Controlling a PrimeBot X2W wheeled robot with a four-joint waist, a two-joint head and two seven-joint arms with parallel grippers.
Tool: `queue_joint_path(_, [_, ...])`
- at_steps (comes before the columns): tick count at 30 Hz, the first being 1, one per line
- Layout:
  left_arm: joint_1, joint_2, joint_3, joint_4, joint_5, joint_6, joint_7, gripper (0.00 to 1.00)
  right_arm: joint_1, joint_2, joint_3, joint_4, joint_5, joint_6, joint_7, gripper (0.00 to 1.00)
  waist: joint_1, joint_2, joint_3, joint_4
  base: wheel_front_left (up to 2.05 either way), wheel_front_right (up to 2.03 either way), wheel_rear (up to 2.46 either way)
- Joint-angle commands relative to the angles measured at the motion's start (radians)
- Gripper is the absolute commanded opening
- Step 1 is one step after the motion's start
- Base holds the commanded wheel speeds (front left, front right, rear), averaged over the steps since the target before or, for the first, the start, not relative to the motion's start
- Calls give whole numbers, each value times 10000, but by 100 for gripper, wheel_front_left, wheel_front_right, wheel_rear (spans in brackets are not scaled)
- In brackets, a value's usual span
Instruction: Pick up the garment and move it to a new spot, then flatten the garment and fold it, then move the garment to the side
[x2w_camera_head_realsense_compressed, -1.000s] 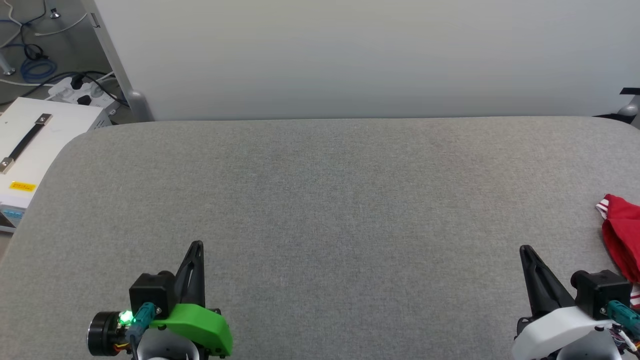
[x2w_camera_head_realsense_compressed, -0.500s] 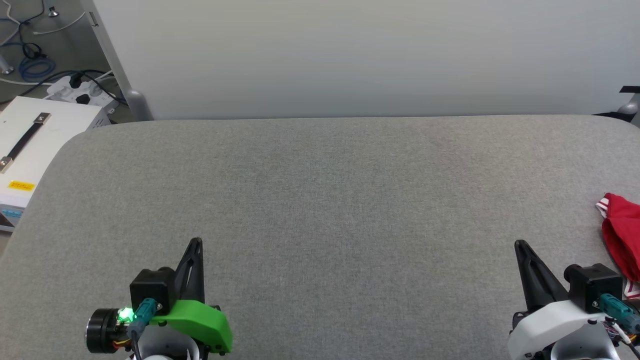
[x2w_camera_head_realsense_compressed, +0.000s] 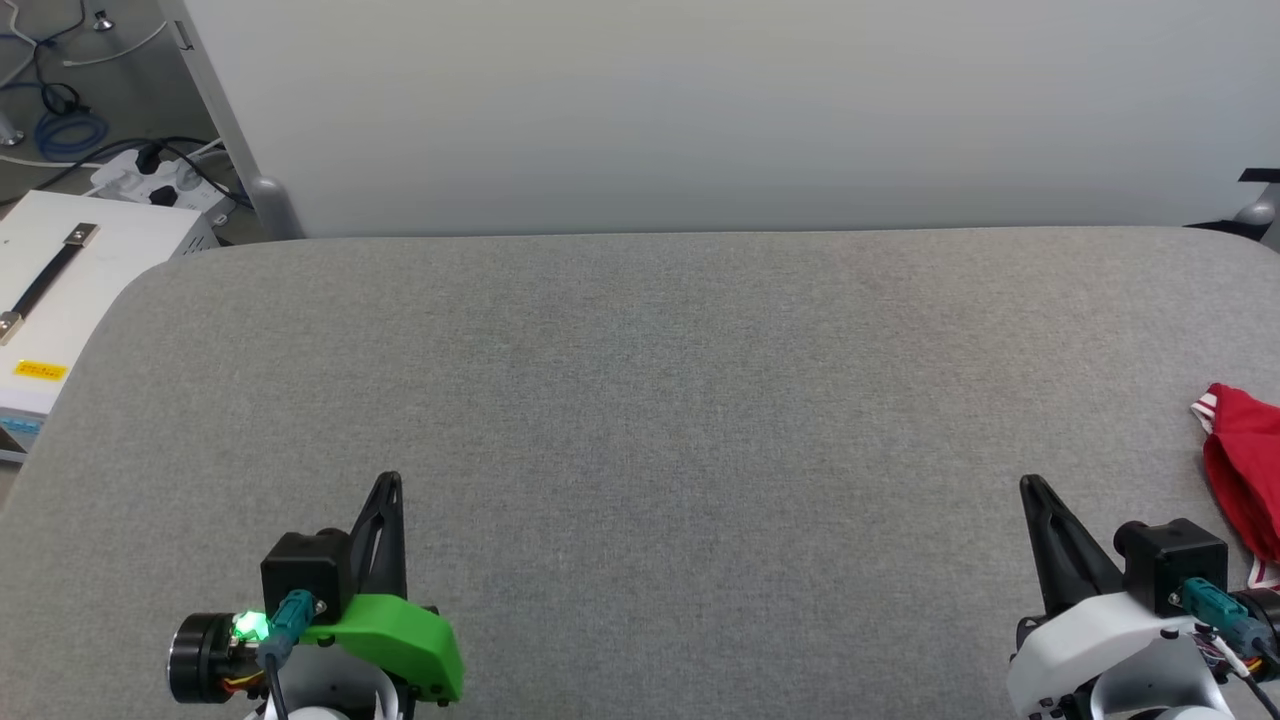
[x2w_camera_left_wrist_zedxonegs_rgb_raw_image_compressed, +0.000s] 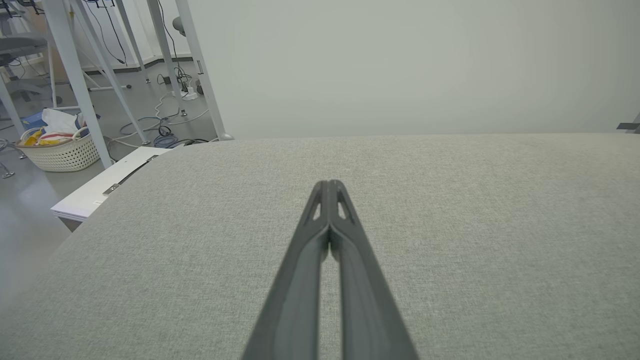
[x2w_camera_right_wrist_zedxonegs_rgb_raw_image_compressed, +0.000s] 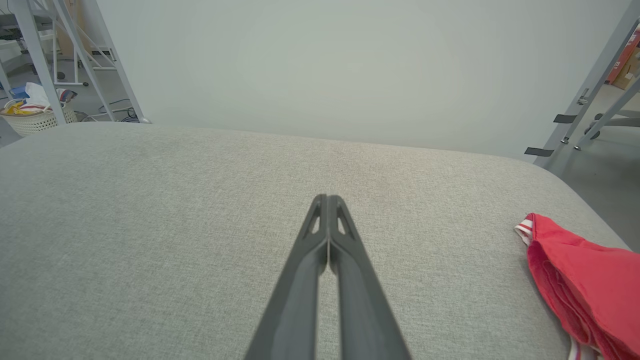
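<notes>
Left claw (x2w_camera_head_realsense_compressed: 390, 482) and right claw (x2w_camera_head_realsense_compressed: 1029, 486) sit closed, empty; open the right wide, then pinch the garment (x2w_camera_head_realsense_compressed: 1243, 468) by its near fold.

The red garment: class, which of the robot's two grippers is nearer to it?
Right. The right gripper is close beside the garment, which lies just to its right, untouched. The left gripper is far off, at the opposite side of the grey table.
</notes>
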Motion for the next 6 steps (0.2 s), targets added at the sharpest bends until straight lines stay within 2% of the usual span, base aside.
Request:
queue_joint_path(1, [-137,-78,75,-86,125,-37,50,0,-213,34,30,83,-128,-62,-88,0,0,0,4,-2,0,0,0])
queue_joint_path(6, [-145,-150,164,-149,267,-69,145,0,-304,49,51,192,-215,-66,-115,0,0,0,17,-8,0,0,0])
